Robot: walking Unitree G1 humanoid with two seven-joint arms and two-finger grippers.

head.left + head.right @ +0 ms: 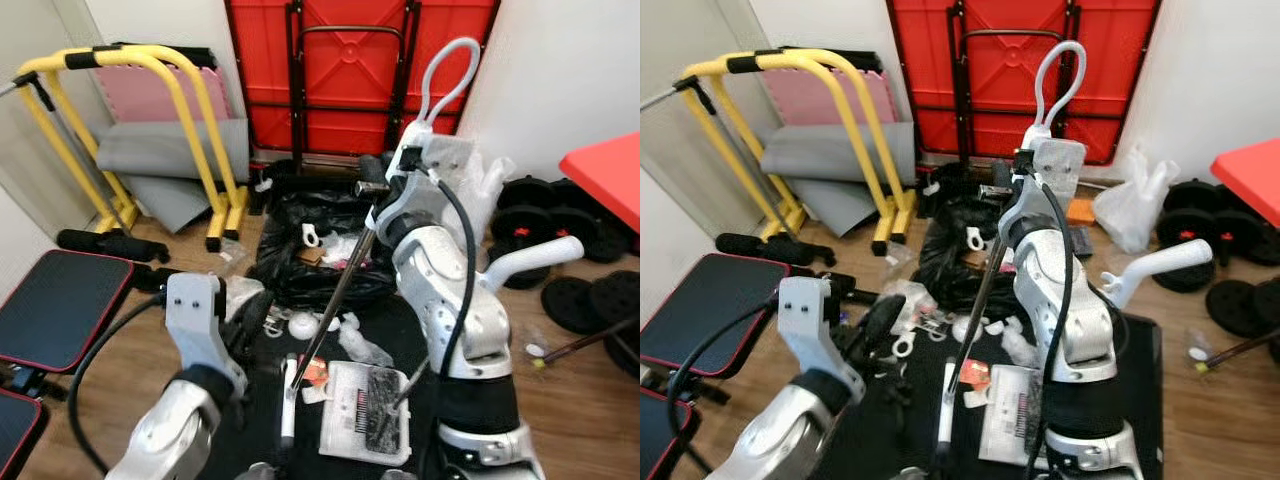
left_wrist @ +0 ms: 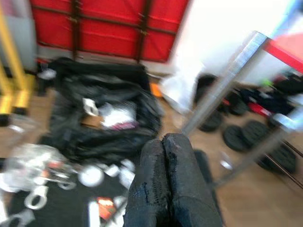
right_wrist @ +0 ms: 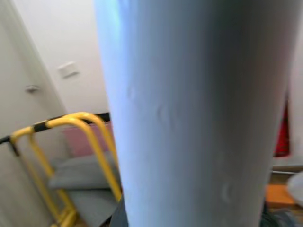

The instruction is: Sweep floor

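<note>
My right arm is raised in the middle, and its gripper (image 1: 374, 190) is shut on the top of a thin metal broom pole (image 1: 335, 295). The pole slants down to the black mat (image 1: 400, 325). Its lower end meets a white tube (image 1: 288, 400) beside a clear flat plastic case, which holds small dark parts. In the right wrist view a pale cylinder (image 3: 199, 113) blocks nearly everything. My left gripper (image 1: 250, 318) hovers low on the left over scattered litter (image 1: 300, 325). Its fingers (image 2: 165, 179) are pressed together with nothing between them.
A black bag (image 1: 320, 240) of rubbish lies open behind the mat. Yellow bars (image 1: 200, 130) and grey mats stand at the back left, and a red folded table (image 1: 360, 70) leans on the wall. Weight plates (image 1: 560, 220) lie right, a black bench (image 1: 60, 305) left.
</note>
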